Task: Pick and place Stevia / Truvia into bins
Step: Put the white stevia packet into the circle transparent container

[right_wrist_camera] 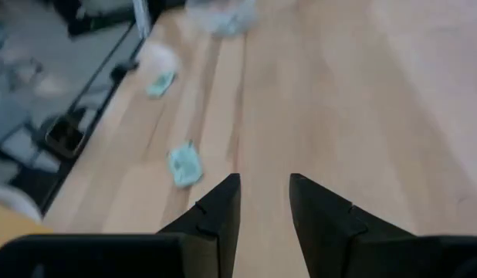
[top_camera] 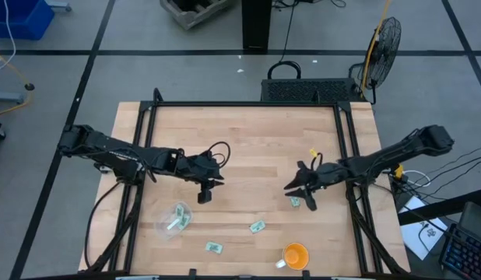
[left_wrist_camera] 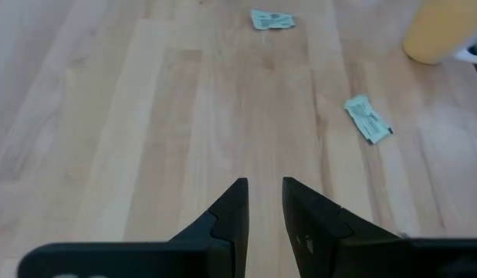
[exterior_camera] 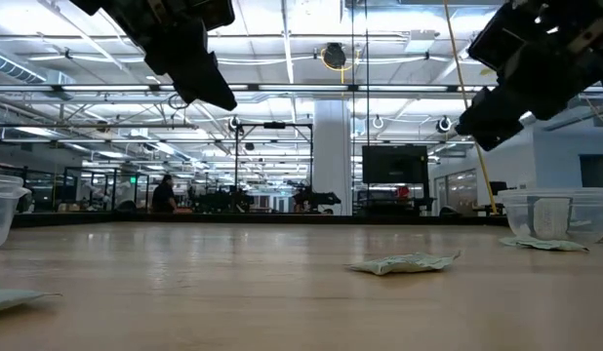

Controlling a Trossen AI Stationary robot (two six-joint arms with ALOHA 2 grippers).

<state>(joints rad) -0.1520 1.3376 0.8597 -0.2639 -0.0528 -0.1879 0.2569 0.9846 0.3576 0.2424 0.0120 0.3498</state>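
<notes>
Several pale green-and-white sachets lie flat on the wooden table: one (top_camera: 294,202) just near-side of my right gripper, one (top_camera: 258,227) and one (top_camera: 214,247) toward the near edge. A see-through cup (top_camera: 174,220) stands left of centre with sachets inside. My left gripper (top_camera: 205,192) hovers above bare wood beyond that cup, its fingers a narrow gap apart (left_wrist_camera: 263,193) with nothing between them. My right gripper (top_camera: 300,190) hangs over the table's right half, open (right_wrist_camera: 264,193) and empty, with a sachet (right_wrist_camera: 184,164) just ahead of it.
An orange cup (top_camera: 295,255) stands near the near edge, with something whitish beside it. Black frame rails (top_camera: 345,155) run along the table's left, right and far sides. The low view shows a see-through cup (exterior_camera: 555,214) holding sachets and a second cup (exterior_camera: 1,210) at the picture's edge.
</notes>
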